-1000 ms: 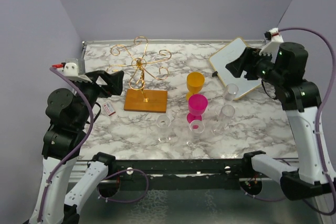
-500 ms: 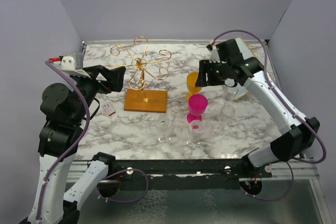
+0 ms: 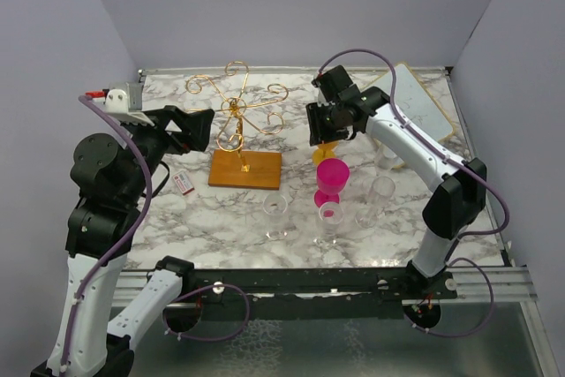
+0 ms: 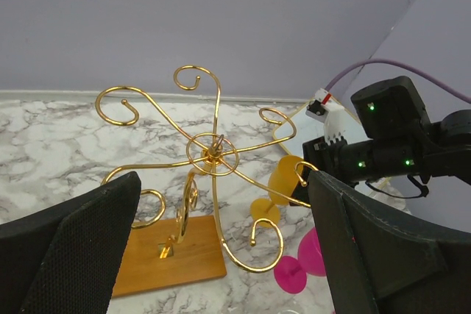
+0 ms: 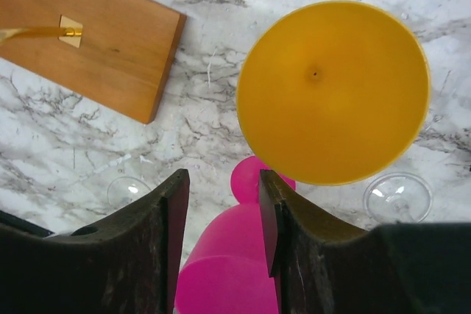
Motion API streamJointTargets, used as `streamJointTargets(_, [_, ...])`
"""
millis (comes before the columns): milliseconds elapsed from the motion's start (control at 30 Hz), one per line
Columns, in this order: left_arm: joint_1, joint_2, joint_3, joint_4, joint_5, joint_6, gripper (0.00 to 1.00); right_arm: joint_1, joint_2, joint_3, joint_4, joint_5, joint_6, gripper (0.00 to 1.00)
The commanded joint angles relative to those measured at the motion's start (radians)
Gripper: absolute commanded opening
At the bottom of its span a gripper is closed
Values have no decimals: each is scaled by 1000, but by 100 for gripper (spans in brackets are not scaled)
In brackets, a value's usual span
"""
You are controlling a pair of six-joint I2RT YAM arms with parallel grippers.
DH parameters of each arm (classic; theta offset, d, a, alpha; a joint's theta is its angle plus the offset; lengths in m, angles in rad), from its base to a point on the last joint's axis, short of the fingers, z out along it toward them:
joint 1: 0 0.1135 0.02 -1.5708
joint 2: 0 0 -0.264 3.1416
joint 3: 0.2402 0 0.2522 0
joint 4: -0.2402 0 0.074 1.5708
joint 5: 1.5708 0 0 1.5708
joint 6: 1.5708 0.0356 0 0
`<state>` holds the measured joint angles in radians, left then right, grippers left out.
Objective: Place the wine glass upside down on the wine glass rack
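The wine glass rack [image 3: 237, 117], gold wire curls on an orange-brown wooden base [image 3: 245, 169], stands at the back left. In the left wrist view the rack [image 4: 213, 156] fills the space ahead of my left gripper [image 4: 221, 255], which is wide open and holds nothing. A yellow wine glass [image 3: 328, 153] stands upright right of the base, with a pink one [image 3: 333, 176] just in front of it. My right gripper [image 3: 318, 132] hovers over the yellow glass. From its wrist, the yellow bowl [image 5: 333, 92] lies beyond my right gripper [image 5: 223, 189], whose jaws are apart and empty above the pink glass [image 5: 235, 255].
Three clear glasses [image 3: 277, 214] [image 3: 330, 218] [image 3: 380, 193] stand along the front, another [image 3: 388, 154] behind them at the right. A white board [image 3: 417, 109] lies at the back right. A small card [image 3: 184, 184] lies left of the base.
My right arm has swung from the back right corner leftward to above the yellow glass, and its jaws have narrowed. The left arm has barely moved.
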<state>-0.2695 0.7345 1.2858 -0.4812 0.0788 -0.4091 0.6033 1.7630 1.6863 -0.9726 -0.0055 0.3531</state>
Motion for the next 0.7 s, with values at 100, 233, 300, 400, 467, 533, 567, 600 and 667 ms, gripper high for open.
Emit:
streamJointTargets(100, [6, 3, 50, 19, 17, 1, 99, 10, 3, 88, 3, 51, -12, 43])
streamJointTargets(233, [5, 7, 52, 19, 11, 3, 99, 11, -22, 60, 49, 67, 7, 43])
streamJointTargets(300, [4, 6, 52, 18, 8, 0, 99, 11, -15, 48, 61, 112, 11, 44])
streamJointTargets(400, [4, 7, 55, 19, 6, -3, 99, 10, 17, 23, 90, 183, -6, 44])
streamJointTargets(467, [4, 7, 58, 19, 6, -6, 99, 10, 50, 28, 93, 208, -20, 44])
streamJointTargets(533, [4, 8, 61, 18, 7, -8, 99, 10, 75, 42, 91, 203, -33, 43])
streamJointTargets(567, [4, 8, 62, 18, 7, -8, 99, 10, 86, 46, 93, 194, -39, 43])
streamJointTargets(600, [4, 9, 63, 19, 9, -10, 99, 11, 93, 49, 98, 185, -46, 41])
streamJointTargets(667, [4, 10, 64, 18, 11, -11, 99, 12, 100, 53, 109, 174, -58, 36])
